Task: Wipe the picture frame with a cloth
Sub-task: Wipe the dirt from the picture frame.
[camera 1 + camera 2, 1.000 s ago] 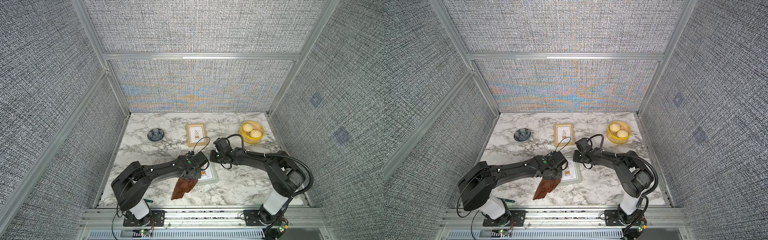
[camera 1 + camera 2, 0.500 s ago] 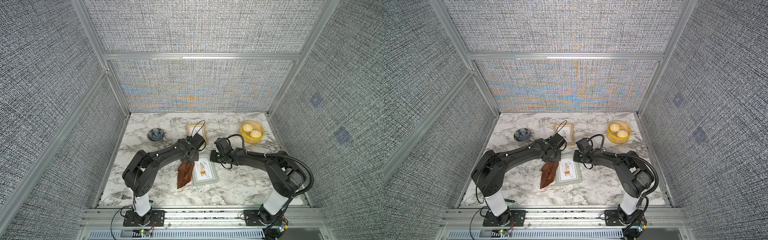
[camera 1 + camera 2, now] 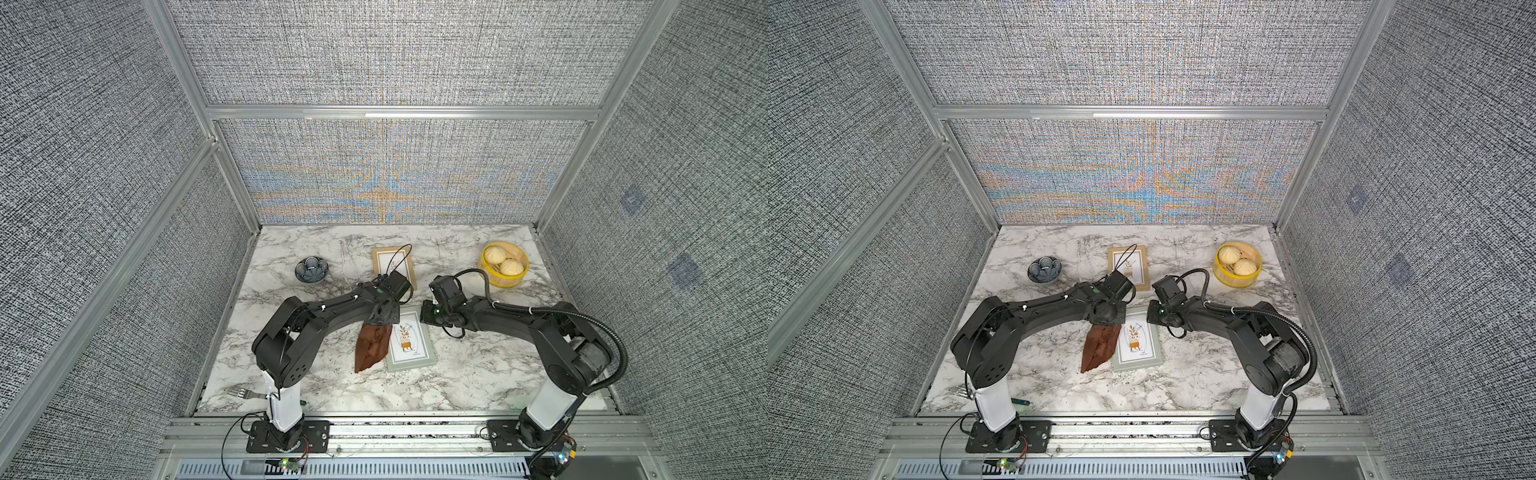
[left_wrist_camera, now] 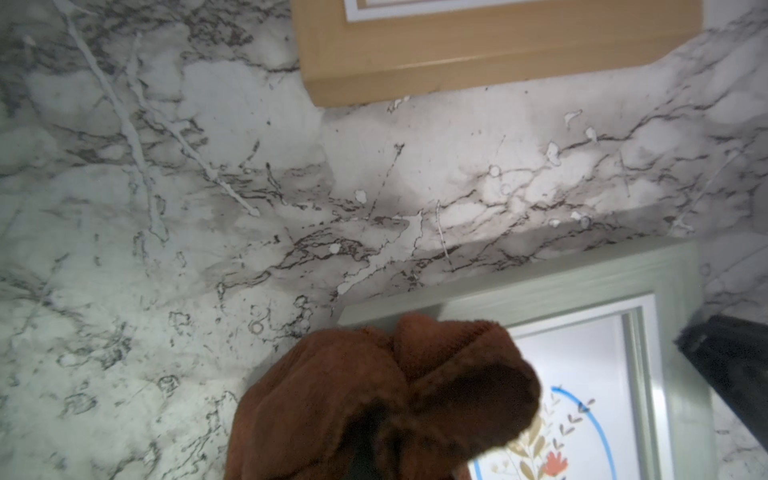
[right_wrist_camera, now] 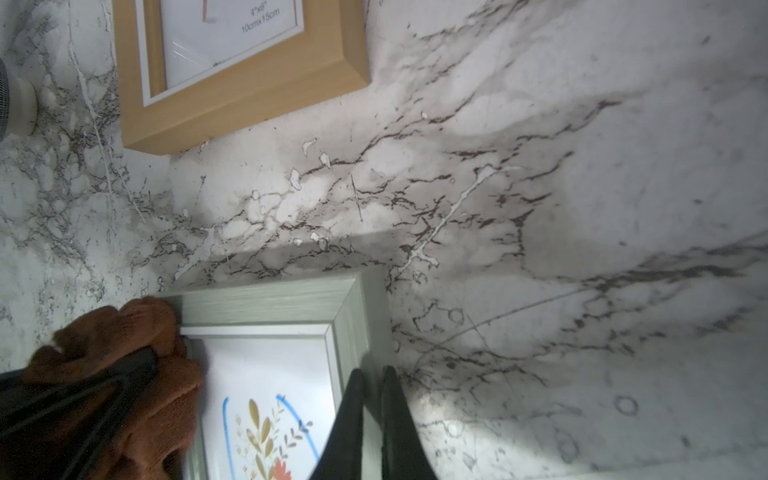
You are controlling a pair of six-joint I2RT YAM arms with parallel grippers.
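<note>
Dragging cloth point(image 3: 372, 347) farther along green frame point(image 3: 413, 347), left fingers point(image 5: 133, 368) gripping it, right fingers point(image 5: 349, 415) seemingly shut.

We see the cloth point(image 3: 372, 347) point(image 3: 1098, 347), reddish-brown and plain, bunched into a long narrow fold instead of spread flat. Its far end is gathered in the closed jaws of the left gripper point(image 3: 382, 324). In the wrist views that bunched end point(image 4: 374, 399) point(image 5: 116, 374) sits over the far left corner of the picture frame point(image 4: 540, 286) point(image 5: 270, 303). The rest trails toward us along the frame's left side. We cannot tell whether its near tip touches the bench. The picture frame point(image 3: 411, 363) point(image 3: 1138, 365) is a pale grey-green rectangle lying flat and face up near the middle of the bench, slightly skewed. It holds a white card with a small plant drawing ringed by a blue curved line.
</note>
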